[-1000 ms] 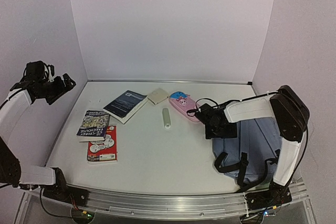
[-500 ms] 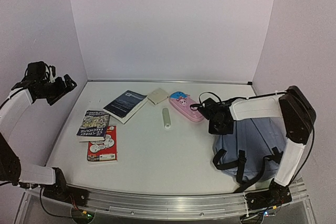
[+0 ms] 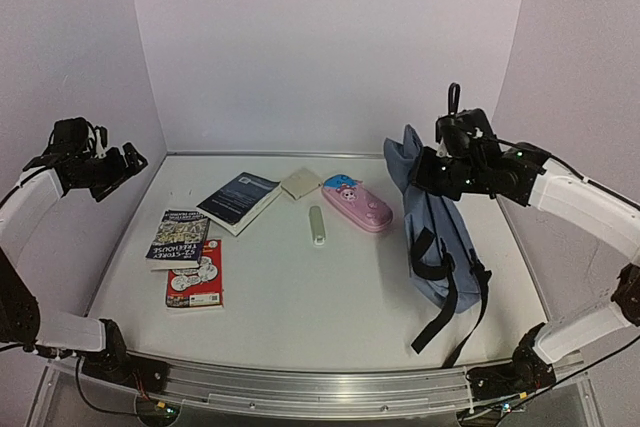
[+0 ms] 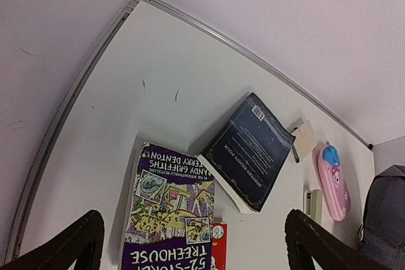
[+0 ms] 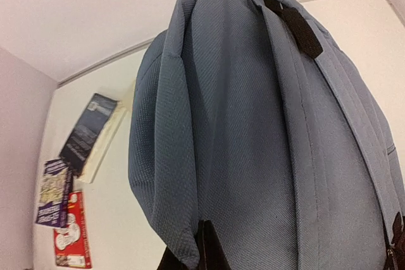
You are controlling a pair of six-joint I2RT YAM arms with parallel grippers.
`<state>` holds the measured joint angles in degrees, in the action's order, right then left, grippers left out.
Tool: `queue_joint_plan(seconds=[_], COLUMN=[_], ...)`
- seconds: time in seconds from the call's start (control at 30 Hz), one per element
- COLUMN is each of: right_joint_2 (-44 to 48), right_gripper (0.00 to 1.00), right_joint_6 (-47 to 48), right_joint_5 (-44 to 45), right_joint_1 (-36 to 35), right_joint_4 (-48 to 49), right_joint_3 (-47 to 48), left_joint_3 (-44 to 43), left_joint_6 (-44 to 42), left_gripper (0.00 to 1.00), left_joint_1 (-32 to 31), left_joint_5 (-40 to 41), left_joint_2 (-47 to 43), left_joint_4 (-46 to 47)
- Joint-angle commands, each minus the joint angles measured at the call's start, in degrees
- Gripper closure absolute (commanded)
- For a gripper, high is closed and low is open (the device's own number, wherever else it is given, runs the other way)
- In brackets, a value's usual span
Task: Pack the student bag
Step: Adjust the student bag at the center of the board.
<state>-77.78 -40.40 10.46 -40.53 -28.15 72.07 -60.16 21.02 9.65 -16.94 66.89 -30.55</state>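
The student bag (image 3: 432, 237), grey-blue with black straps, hangs upright at the right of the table, its straps trailing down toward the front. My right gripper (image 3: 418, 167) is shut on a fold of fabric at the bag's top edge and holds it up. In the right wrist view the bag (image 5: 253, 124) fills the middle and right of the frame, with the fabric pinched between the black jaws of the right gripper (image 5: 205, 248). My left gripper (image 3: 130, 159) hovers open and empty above the far left edge of the table; in the left wrist view that left gripper (image 4: 190, 229) looks down on the books.
A purple Treehouse book (image 3: 178, 237), a red book (image 3: 195, 275) and a dark blue book (image 3: 238, 199) lie at the left. A cream pad (image 3: 300, 183), a pale stapler-like item (image 3: 317, 224) and a pink pencil case (image 3: 356, 203) lie mid-table. Walls enclose three sides.
My right gripper shut on the bag's fabric and lifted it from lying flat at the right front to hanging upright further back. The left arm stayed nearly still.
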Motion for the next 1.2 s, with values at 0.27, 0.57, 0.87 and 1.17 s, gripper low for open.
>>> queue_joint_plan(seconds=[0.27,0.57,0.87,1.17], right_joint_2=[7.58,10.1,4.28,2.45], right_gripper=[1.0,1.0,1.0,0.62], right_joint_6=[-1.24,-4.17,-6.02,1.44], right_joint_5=[-29.47,-23.49,-30.81,-5.94], right_joint_1=[-0.26,1.4,16.75,20.53], right_joint_4=[17.09,18.25,18.4,7.28], right_joint_3=[7.32,4.67,-10.49,-10.83], left_joint_3=[-0.79,-1.47,-1.93,-2.06], left_joint_6=[-0.62,-0.62,-0.52,-1.02], left_gripper=[0.0,0.0,0.0,0.0], left_joint_1=[-0.06,-0.03,0.0,-0.01], left_joint_5=[-1.97,-2.46,-3.77,-3.63], left_joint_2=[1.58,3.45,5.0,4.47], left_joint_4=[0.33,-0.63,-1.27,-1.45])
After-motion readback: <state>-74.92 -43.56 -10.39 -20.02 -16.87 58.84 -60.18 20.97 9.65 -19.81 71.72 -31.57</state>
